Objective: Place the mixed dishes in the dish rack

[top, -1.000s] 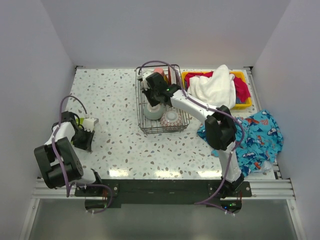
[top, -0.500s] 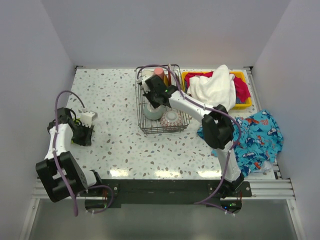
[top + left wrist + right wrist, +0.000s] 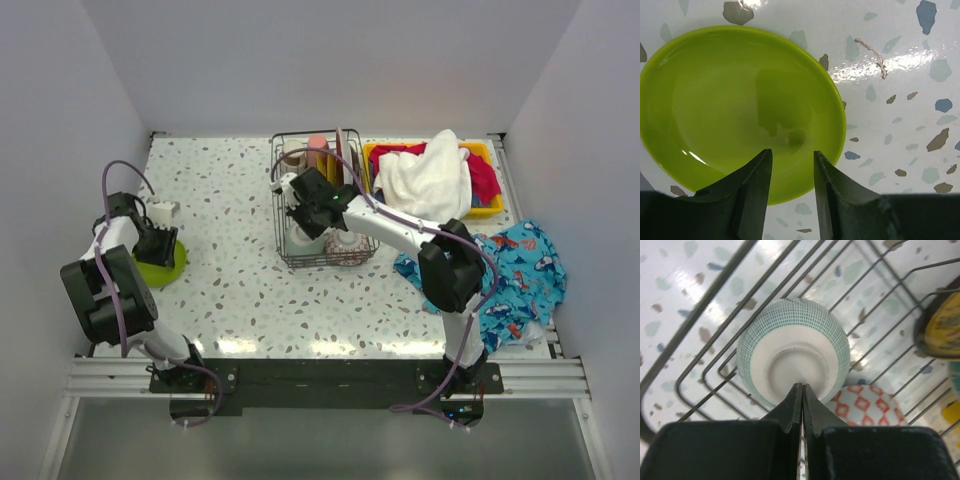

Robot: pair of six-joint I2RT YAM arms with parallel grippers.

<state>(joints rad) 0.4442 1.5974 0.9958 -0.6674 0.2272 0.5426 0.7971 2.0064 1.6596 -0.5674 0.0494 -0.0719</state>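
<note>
top view, left: my left gripper (image 3: 157, 243) hangs over the green plate (image 3: 158, 268). The plate lies flat on the table (image 3: 230, 200), well apart from the rack (image 3: 330, 264).
top view, right: my right gripper (image 3: 305, 215) is down inside the rack, among dishes already in there.
left wrist, jaws: partly apart with nothing between them. The plate's near rim is right under my fingertips (image 3: 757, 175).
left wrist, plate: glossy, shallow, its rim low against the table. I reckon there's not much to bite on.
right wrist, jaws: pressed shut and empty, tips just over the foot of an upturned teal bowl (image 3: 792, 357).
right wrist, neighbours: a red bowl (image 3: 867, 405) sits just beside the teal one. An amber plate (image 3: 940, 330) is off to my right.
risk, left: if I close without getting one finger under the rim, the slick plate will probably skate away or pop out mid-lift.
risk, right: lifting out carelessly could snag a wire or knock the teal bowl into the red one.
risk, both: carrying the plate in while my right arm is parked there could mean a bump.
</note>
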